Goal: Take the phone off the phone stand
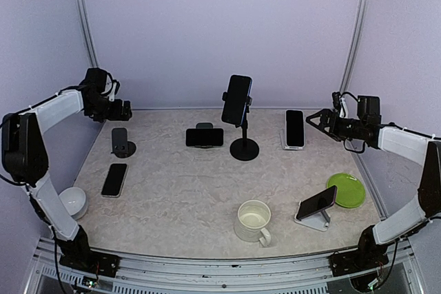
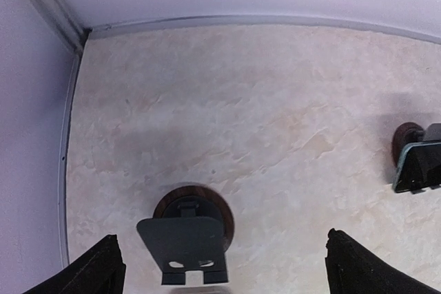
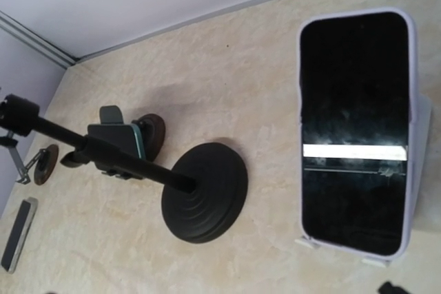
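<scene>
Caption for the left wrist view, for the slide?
Left gripper open, facing the empty phone stand; a second stand holding a phone at right edge.

Bare tabletop [image 1: 179, 184] is lying open across the middle. Tall pole stand [image 1: 244, 146] is blocking the lane between landscape phone [image 1: 204, 137] and upright phone [image 1: 295, 128]. Mug [image 1: 253, 220], green plate [image 1: 346, 190] and propped phone [image 1: 317, 202] are crowding the front right. Empty stand [image 2: 185, 239] is sitting clear at its sides. Room behind the upright phone is possibly tight.
</scene>
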Robot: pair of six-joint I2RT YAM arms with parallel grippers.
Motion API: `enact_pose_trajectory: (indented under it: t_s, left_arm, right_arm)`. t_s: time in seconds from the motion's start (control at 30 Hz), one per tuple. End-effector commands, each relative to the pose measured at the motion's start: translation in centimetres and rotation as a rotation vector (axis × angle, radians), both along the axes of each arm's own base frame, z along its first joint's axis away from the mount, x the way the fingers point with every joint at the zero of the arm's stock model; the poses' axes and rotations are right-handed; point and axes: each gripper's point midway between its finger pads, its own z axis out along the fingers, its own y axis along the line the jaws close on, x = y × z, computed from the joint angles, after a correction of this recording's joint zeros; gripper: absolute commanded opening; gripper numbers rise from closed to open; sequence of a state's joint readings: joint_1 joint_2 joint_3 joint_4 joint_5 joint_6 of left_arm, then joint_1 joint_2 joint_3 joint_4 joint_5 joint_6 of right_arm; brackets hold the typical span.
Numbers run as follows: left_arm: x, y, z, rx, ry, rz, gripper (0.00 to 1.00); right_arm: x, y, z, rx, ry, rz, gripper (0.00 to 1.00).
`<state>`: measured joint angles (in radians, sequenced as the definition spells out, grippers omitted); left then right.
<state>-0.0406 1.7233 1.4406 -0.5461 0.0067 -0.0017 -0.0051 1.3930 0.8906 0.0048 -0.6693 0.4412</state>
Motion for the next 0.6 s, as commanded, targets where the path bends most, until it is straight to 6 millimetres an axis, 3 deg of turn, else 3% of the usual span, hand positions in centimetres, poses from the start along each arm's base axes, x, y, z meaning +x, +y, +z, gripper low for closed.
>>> enact_pose_trajectory:
  t_s: [0.0, 0.13, 0.2, 0.37, 0.57]
  left_arm:
    - [0.9, -5.4, 6.1, -0.066, -0.151, -0.099, 0.99]
    - [0.4, -11.0, 8.7, -0.105, -0.212, -0.202, 0.99]
    - [-0.1, -13.9, 8.9, -0.115, -0.222, -0.262, 0.99]
    - [-1.1, -18.9, 6.5, -0.055, -0.202, -0.469, 0.99]
    - [-1.8, -21.9, 2.6, 0.167, -0.194, -0.718, 0.98]
  right_arm:
    - [-0.3, 0.2, 3.6, 0.014, -0.059, 0.012, 1.0]
    - [-0.7, 0.8, 4.8, 0.02, -0.07, 0.031, 1.0]
    - [-0.9, 1.2, 5.2, 0.021, -0.074, 0.042, 1.0]
    - [-1.5, 1.9, 5.4, 0.025, -0.069, 0.065, 1.0]
    - [-2.1, 2.0, 5.5, 0.022, -0.069, 0.065, 1.0]
